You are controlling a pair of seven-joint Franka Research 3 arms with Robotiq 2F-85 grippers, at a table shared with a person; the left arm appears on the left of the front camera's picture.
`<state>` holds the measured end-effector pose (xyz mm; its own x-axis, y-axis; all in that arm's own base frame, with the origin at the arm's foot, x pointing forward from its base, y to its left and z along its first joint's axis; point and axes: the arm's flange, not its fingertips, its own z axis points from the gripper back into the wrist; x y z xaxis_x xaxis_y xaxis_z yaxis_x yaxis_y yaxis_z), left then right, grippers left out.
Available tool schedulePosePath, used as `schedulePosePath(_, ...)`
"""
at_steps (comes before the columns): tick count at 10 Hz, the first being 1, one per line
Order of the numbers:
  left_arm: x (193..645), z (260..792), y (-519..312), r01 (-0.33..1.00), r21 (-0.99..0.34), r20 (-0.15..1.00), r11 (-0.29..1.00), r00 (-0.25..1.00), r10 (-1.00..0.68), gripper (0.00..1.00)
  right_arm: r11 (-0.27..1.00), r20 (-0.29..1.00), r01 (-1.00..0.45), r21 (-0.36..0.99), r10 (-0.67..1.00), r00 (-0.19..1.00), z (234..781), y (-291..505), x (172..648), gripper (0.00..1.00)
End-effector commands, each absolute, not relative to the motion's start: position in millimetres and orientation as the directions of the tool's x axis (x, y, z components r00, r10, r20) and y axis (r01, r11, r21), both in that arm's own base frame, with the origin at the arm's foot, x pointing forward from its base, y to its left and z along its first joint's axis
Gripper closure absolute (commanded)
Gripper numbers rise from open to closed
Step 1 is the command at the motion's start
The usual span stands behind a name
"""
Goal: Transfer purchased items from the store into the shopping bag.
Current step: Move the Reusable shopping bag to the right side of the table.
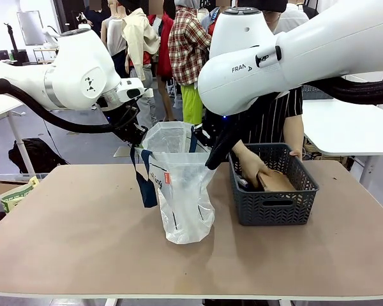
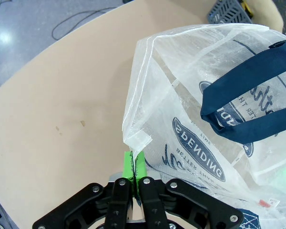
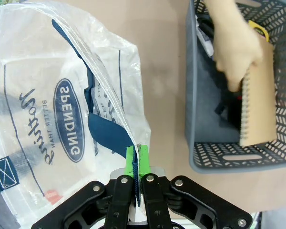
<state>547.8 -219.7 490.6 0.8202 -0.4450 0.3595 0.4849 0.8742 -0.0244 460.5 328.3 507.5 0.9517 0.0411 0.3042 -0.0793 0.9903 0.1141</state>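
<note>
The shopping bag [image 1: 180, 191] stands upright at mid-table, translucent white with navy handles [image 2: 248, 102] and dark lettering [image 3: 69, 119]. My left gripper [image 1: 138, 136] is shut on its left rim, green pads [image 2: 128, 164] pinching the plastic edge. On the opposite rim my right gripper [image 1: 207, 145] is shut the same way, pads [image 3: 129, 160] clamped on the plastic, so the mouth is held open. The store, a dark grey lattice basket [image 1: 277, 207], sits just right of the bag. A person's hand [image 3: 233, 45] reaches into it and grips a brown spiral notebook [image 3: 258, 100]. A yellow item [image 3: 260, 27] and dark pieces [image 3: 224, 102] lie inside.
The brown tabletop [image 1: 70, 229] has free room to the left of the bag and in front of it. The person in a striped top [image 1: 268, 121] stands at the far edge behind the basket. A white table [image 1: 345, 127] stands at the back right.
</note>
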Motion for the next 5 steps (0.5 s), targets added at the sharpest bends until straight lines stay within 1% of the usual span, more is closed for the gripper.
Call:
schedulePosePath(1,547.9,491.4,-218.7,0.483,-0.024,0.361,0.875,0.821,-0.443,1.0,0.99,0.314,-0.069,0.121,0.028,0.949,506.8,325.6,458.8,1.0)
schedulePosePath(5,547.9,491.4,-218.7,0.483,-0.024,0.361,0.875,0.821,-0.443,1.0,0.99,0.314,-0.069,0.121,0.028,0.949,506.8,325.6,458.8,1.0)
